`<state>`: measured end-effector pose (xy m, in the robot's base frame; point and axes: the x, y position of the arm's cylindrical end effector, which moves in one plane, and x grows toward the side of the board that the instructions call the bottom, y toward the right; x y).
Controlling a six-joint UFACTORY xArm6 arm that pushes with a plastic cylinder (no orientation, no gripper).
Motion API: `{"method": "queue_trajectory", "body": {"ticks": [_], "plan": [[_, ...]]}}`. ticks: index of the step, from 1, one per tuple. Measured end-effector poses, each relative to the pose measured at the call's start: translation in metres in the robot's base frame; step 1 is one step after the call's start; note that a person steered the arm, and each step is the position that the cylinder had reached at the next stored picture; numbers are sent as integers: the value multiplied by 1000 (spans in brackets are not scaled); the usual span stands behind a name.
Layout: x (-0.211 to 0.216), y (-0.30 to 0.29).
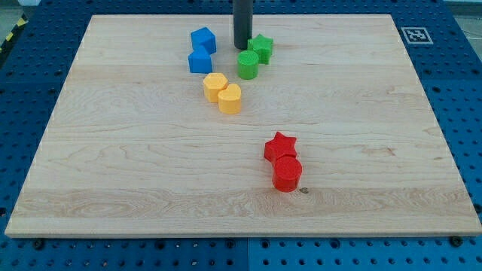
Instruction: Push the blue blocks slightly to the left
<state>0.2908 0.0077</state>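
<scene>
My tip (242, 47) rests on the wooden board (113, 165) near the view's top, a bare dark rod with nothing clamped on it and nothing gripped. It appears just clear of every block, though the rod hides its far side, so I cannot be certain.

Just to the view's left of the tip sit the two blue blocks, touching each other: the upper blue block (203, 39) about level with the tip, and the lower blue block (199, 61) a little toward the view's bottom. Their exact shapes are hard to make out; the upper looks roughly cubic, the lower triangular.

Just to the view's right of the tip is the green star (261, 48), and below the tip, slightly right, the green cylinder (248, 65), which touches the star.

Further toward the view's bottom and a little left of the tip lie the yellow hexagonal block (215, 86) and the yellow heart (230, 98), pressed together.

Well apart from the tip, toward the view's bottom and right, the red star (280, 146) touches the red cylinder (287, 174).
</scene>
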Motion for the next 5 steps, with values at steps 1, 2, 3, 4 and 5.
{"method": "queue_trajectory", "body": {"ticks": [1, 2, 3, 4, 5], "plan": [[6, 6], [-12, -16], [-9, -45], [9, -66], [5, -73]]}}
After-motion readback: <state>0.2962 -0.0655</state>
